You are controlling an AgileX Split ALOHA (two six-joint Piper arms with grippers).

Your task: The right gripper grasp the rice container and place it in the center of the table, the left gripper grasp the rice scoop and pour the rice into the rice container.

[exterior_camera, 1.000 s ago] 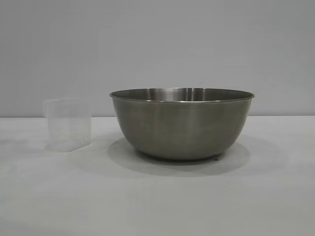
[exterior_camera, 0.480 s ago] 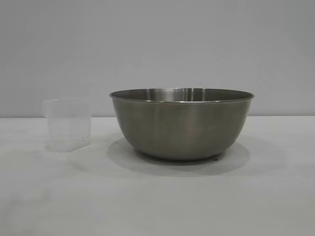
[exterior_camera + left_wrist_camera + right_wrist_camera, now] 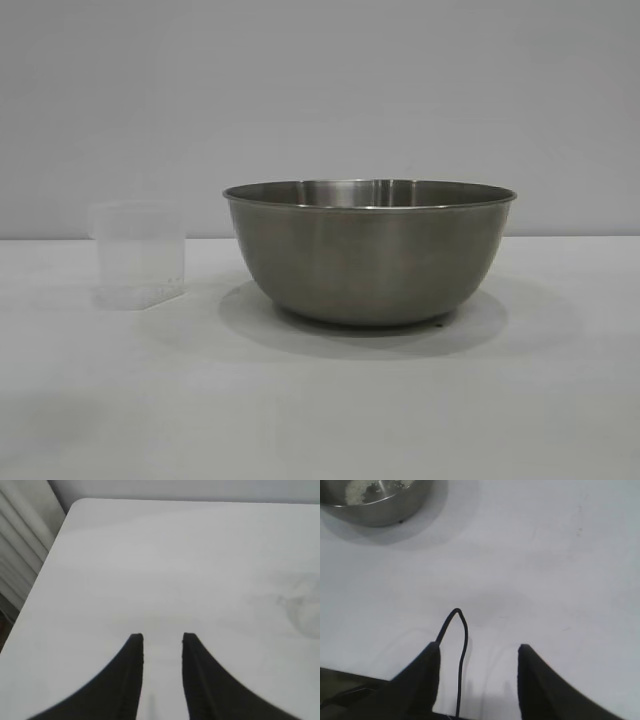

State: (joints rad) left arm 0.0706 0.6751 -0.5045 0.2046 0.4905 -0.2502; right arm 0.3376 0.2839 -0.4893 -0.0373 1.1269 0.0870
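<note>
**Bowl centred, rice looks poured, both arms clear**

Rice container sits roughly mid-surface in the exterior view, upright, nothing touching it. Big round brushed-steel bowl w/ thin rolled rim, curved wall narrowing to a small flat base, soft shadow ringed under it. Right wrist view catches its edge w/ pale off-white grains of rice scattered thinly on the bottom. So my guess: the pour is done or close to it.

Rice scoop stands at 9 o'clock from the bowl, near but not touching, upright on the white surface. Small translucent whitish plastic cup, straight-ish walls; a little grainy residue seems to sit at its bottom, hard to be sure. Handle not made out from here. Set down beside the bowl, probably so it stays out of the way.

Left gripper hangs over bare surface, jaws slightly apart w/ a narrow gap, holding nothing; scoop is partly in its wrist view, at the right edge. Right gripper hovers over bare surface too, jaws spread wide, empty, thin black cable looping between them; bowl well off at approx 11 o'clock of it. Neither arm shows in the exterior view, so both seem pulled back, prob. parked.

Surface is smooth, flat, plain white, faint smudges only.
</note>
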